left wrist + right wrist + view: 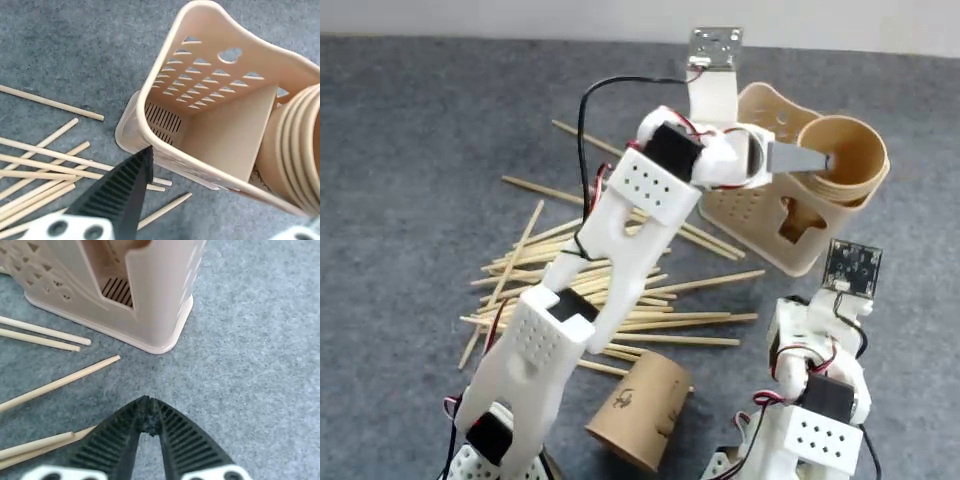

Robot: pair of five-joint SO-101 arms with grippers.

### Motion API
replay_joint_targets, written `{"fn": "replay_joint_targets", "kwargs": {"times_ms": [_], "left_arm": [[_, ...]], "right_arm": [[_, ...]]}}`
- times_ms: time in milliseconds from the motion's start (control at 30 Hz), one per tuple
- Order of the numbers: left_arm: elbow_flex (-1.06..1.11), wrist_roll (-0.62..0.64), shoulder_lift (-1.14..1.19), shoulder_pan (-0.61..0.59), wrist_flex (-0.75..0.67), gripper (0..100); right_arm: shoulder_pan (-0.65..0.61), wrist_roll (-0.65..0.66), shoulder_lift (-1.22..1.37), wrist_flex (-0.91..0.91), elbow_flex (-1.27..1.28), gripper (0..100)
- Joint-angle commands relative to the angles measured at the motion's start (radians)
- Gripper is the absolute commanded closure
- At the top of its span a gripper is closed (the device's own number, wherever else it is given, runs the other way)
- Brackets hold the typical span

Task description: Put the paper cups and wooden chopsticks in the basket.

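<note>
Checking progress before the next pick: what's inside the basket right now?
The basket holds a nested stack of paper cups in one compartment. The neighbouring compartment shows bare walls and a slotted floor; the chopsticks lie outside. The cups cover whatever is under them.

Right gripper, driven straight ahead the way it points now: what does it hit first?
Probably the basket, at its near bottom corner. The shut right gripper aims at it over bare carpet, with the nearest chopstick off to one side. Depth is unclear, so it might scrape the carpet first.

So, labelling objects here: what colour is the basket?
Pale beige basket, clearest in the left wrist view.
</note>
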Motion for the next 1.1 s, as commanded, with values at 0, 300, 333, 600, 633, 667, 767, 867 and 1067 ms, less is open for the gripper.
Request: {"fn": "replay_joint_targets", "kwargs": {"times_ms": [0, 300, 333, 600, 633, 667, 767, 867, 1067], "left_arm": [[-0.001, 0.043, 0.028, 0.015, 0.005, 50], [-0.278, 0.049, -0.018, 0.018, 0.149, 50], [-0.331, 0.049, -0.021, 0.018, 0.178, 50], [-0.463, 0.043, -0.059, -0.03, 0.282, 51], [-0.463, 0.041, -0.07, -0.047, 0.282, 53], [-0.466, 0.04, -0.082, -0.061, 0.282, 56], [-0.463, -0.051, -0.128, -0.097, 0.285, 66], [-0.463, -0.25, -0.174, -0.151, 0.285, 79], [-0.46, -0.631, -0.252, -0.216, 0.287, 96]], "right_arm": [[0.008, -0.002, -0.016, -0.019, -0.013, 99.2], [0.008, -0.002, -0.016, -0.019, -0.013, 99.2], [0.008, -0.002, -0.016, -0.019, -0.013, 99.2], [0.008, -0.002, -0.016, -0.019, -0.013, 99.2], [0.008, -0.002, -0.016, -0.019, -0.013, 99.2], [0.008, -0.002, -0.016, -0.019, -0.013, 99.2], [0.008, -0.002, -0.016, -0.019, -0.013, 99.2], [0.008, -0.002, -0.016, -0.019, -0.013, 99.2], [0.008, -0.002, -0.016, -0.019, -0.013, 99.2]]}}
